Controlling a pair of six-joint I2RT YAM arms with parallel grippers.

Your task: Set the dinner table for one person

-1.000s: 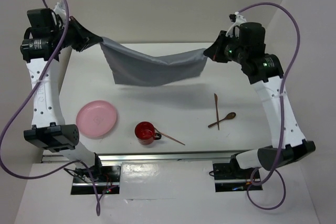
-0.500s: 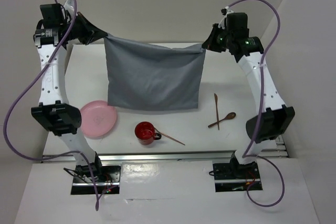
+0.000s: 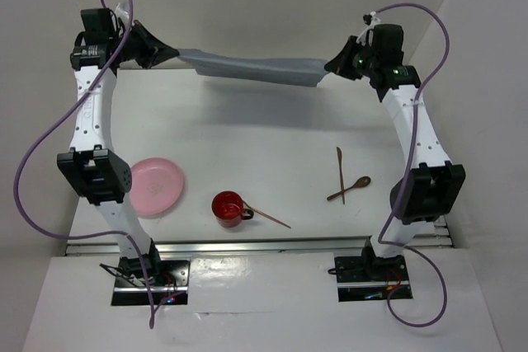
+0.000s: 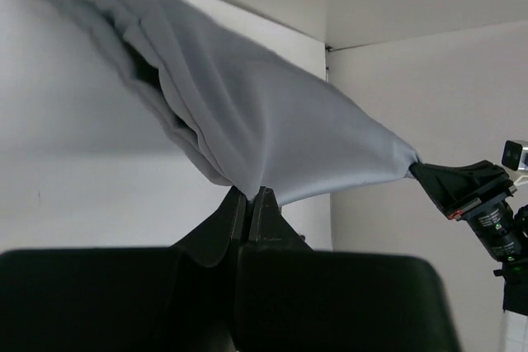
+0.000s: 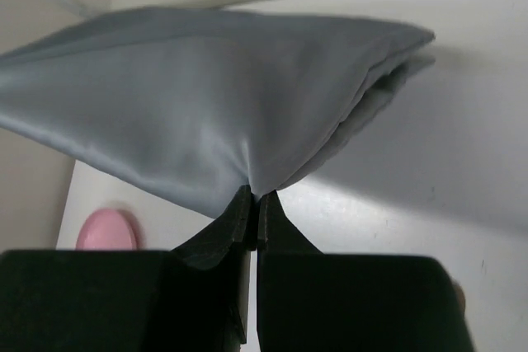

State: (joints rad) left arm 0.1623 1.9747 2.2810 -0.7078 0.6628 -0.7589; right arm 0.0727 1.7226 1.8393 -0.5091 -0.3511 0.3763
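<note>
A grey cloth [image 3: 252,68] is stretched in the air between my two grippers, above the far part of the white dinner table [image 3: 247,133]. My left gripper [image 3: 175,55] is shut on the cloth's left corner, seen in the left wrist view [image 4: 249,194] with the cloth [image 4: 247,121] fanning out from the jaws. My right gripper [image 3: 328,67] is shut on the right corner, seen in the right wrist view [image 5: 253,197] under the cloth [image 5: 206,96]. A pink plate [image 3: 154,185], a red cup [image 3: 228,207], a wooden spoon [image 3: 350,188] and wooden chopsticks [image 3: 340,174] lie on the table.
A second wooden stick [image 3: 268,216] lies beside the red cup. An aluminium rail [image 3: 264,245] runs along the near edge. White walls enclose the table at the back and sides. The pink plate also shows in the right wrist view [image 5: 107,231].
Both grippers have lowered and carried the cloth toward the back. It was spread out toward the front half a second ago and now hangs down, seen edge-on.
</note>
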